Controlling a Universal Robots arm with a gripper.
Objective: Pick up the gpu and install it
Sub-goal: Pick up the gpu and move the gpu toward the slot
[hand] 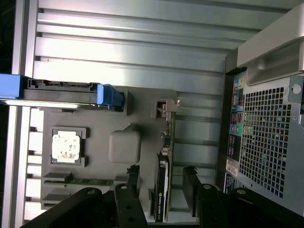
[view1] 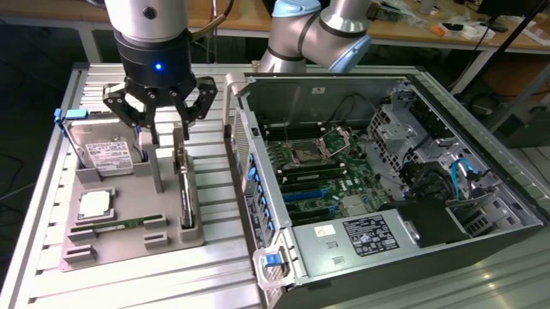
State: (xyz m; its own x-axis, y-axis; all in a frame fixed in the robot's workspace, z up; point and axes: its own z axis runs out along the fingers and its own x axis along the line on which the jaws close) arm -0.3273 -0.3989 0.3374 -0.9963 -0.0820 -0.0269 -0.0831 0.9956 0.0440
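The gripper (view1: 169,136) hangs with its fingers spread, one on each side of the gpu (view1: 185,193), with a gap showing between card and fingers in the wrist view. The gpu stands on edge in a slot of a grey holder (view1: 129,248). The holder also carries a hard drive (view1: 107,154), a processor chip (view1: 94,204) and a memory stick (view1: 116,225). The holder rests on a ribbed metal table (view1: 172,283). An open computer case (view1: 361,187) lies on the exterior view's right. A cluttered wooden workbench (view1: 249,16) stands behind.

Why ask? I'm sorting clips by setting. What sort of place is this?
Probably a robotics lab bench for computer assembly: an open PC case beside a grey parts tray holding the gpu, with cluttered workbenches behind.
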